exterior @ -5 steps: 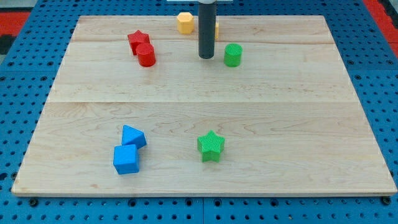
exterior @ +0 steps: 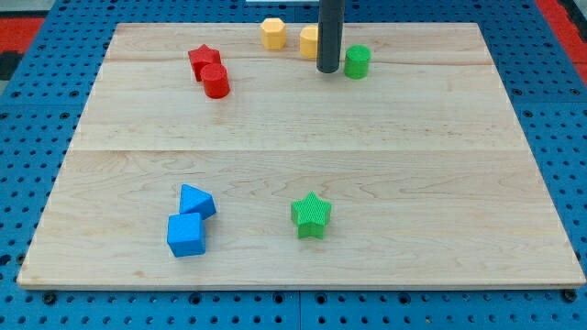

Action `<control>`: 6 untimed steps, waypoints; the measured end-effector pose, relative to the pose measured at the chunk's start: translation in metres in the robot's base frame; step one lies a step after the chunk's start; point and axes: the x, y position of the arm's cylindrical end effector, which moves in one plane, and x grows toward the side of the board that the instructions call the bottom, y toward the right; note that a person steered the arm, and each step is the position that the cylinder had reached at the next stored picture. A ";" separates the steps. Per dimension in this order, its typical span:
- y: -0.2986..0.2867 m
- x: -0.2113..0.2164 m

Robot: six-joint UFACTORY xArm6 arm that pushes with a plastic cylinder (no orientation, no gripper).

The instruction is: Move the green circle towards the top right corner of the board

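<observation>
Pale wooden surface (exterior: 293, 119): green circular cylinder block (exterior: 357, 61) sliding further far-right, my tip (exterior: 328, 70) pushing at its left; no hand fitted.

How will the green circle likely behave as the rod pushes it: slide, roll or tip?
The green circle stands upright on its flat end, squat, so it likely slides rather than tips. My tip sits just at its left; an off-centre push on the round side may deflect it sideways.

My tip (exterior: 328, 70) beside green circle (exterior: 357, 61)
</observation>
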 end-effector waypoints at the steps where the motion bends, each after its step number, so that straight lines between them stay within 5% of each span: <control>1: 0.029 0.003; 6: 0.116 -0.001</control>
